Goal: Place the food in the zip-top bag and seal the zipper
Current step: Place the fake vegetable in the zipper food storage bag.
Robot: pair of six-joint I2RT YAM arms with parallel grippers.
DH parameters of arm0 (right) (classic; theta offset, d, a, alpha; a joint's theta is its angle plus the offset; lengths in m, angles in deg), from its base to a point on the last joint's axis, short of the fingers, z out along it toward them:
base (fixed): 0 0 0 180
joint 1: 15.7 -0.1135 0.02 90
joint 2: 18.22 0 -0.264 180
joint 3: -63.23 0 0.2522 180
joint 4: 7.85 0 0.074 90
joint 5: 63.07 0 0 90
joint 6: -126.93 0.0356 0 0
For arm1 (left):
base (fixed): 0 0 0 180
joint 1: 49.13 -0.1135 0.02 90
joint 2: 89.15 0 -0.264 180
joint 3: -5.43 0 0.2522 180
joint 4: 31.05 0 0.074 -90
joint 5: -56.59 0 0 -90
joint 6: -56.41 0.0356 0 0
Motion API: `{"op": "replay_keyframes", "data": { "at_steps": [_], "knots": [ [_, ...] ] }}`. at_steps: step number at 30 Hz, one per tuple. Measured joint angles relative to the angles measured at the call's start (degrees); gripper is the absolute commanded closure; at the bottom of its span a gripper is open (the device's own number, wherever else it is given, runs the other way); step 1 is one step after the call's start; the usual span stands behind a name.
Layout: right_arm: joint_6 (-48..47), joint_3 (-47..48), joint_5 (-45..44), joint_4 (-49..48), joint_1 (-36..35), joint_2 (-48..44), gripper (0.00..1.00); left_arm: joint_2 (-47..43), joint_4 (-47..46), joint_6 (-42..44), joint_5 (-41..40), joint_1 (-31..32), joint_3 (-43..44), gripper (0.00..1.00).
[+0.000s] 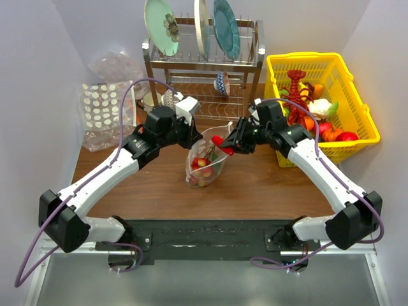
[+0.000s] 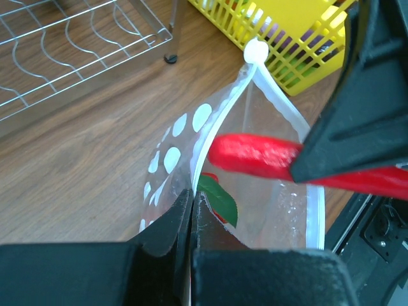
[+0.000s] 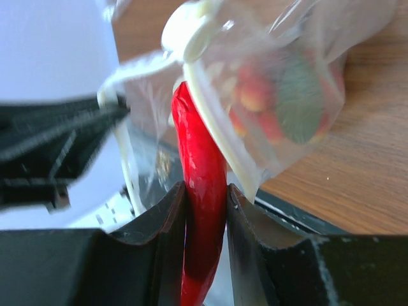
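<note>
**A:** What's on the worktop [image 1: 268,185]?

**B:** A wire dish rack [image 1: 204,70] stands at the back. A yellow basket [image 1: 360,115] with toy food [image 1: 312,105] in it is to the rack's right. The bag [image 1: 217,164] is in the middle, between the two arms.

**A:** Is the bag held?

**B:** Yes. The left jaws are pressed together on the rim of its mouth, holding it up and open. Red and yellowish pieces [image 1: 203,166] and a green leaf sit in its bottom.

**A:** And the right jaws?

**B:** They're clamped on a red pepper [image 3: 199,146], gripping it partway along. Its free end is at the bag's mouth, just beside the zipper [image 2: 217,124].

**A:** And is the zipper sealed?

**B:** No, its two white strips stand apart.
</note>
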Motion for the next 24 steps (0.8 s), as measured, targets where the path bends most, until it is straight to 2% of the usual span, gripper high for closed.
{"op": "replay_keyframes", "data": {
  "at_steps": [5,6,10,16,20,24],
  "knots": [
    [7.45,1.09,-6.32,-1.36,-0.04,-0.04,0.80,-0.02,-1.22,-0.17,2.21,-0.02,-0.83,1.00],
    [8.81,1.60,-7.69,-1.49,-0.09,-0.04,0.67,-0.07,-1.44,-0.17,2.67,-0.02,-0.92,1.00],
    [14.27,2.89,-12.11,-2.32,-0.20,-0.11,0.27,-0.33,-2.08,-0.17,3.32,-0.02,-1.36,1.00],
    [16.52,2.91,-15.13,-2.73,-0.55,-0.37,0.25,-0.55,-2.32,-0.15,3.48,-0.02,-1.49,1.00],
    [16.20,4.02,-15.32,-2.69,-0.59,-0.72,0.30,-0.55,-2.32,-0.15,3.48,-0.02,-1.51,1.00],
    [12.00,6.69,-16.13,-1.84,-0.59,-1.36,0.30,-0.57,-2.34,-0.15,3.45,-0.11,-1.51,1.00]
  ]
}}
